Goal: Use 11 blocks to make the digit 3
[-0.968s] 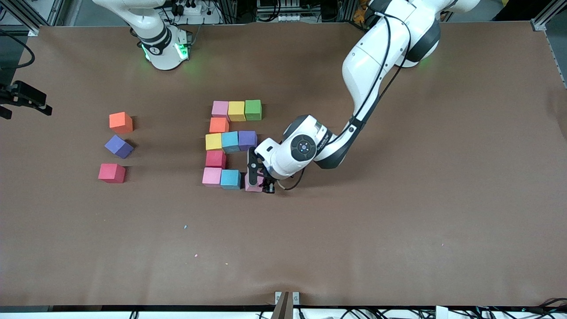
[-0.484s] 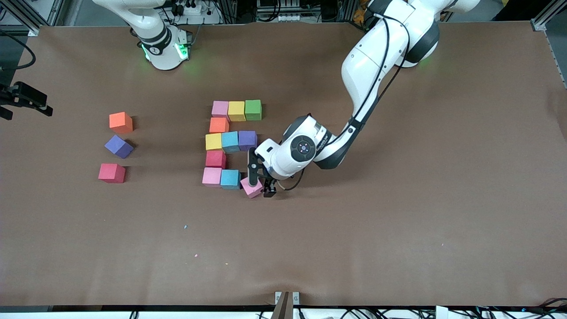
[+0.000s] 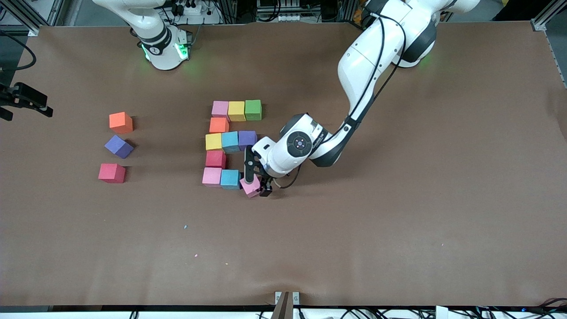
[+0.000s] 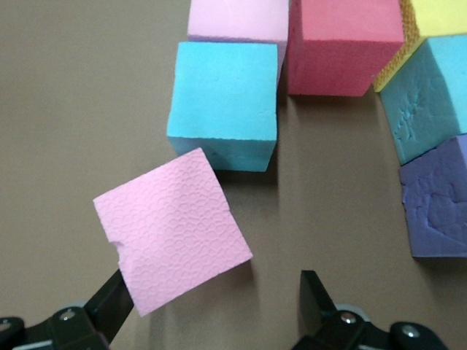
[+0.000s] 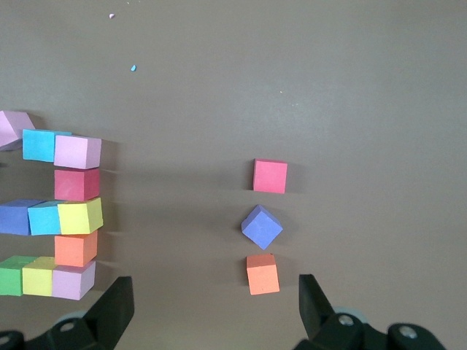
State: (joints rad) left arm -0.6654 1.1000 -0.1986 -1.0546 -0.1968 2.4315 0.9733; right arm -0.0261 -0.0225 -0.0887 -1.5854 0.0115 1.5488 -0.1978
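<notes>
Since a second ago, left hand [image 3: 256,186] and its pink block [image 3: 250,187] have shifted toward the blue cube [image 3: 230,179], the block now skewed, corner at the blue one. Right arm waits at the table's top edge; right hand [image 5: 211,310] hangs fingers wide over bare table [image 3: 398,221], loose red [image 5: 270,176], purple [image 5: 262,227] and orange [image 5: 263,274] cubes below. Digit 3 [image 3: 228,141] sits mid-table, matte foam, faintly embossed. Left arm bends steeply down; fingers [image 4: 109,310] spread, one touching the pink block, the other clear. Fingertips visible in wrist view.
</notes>
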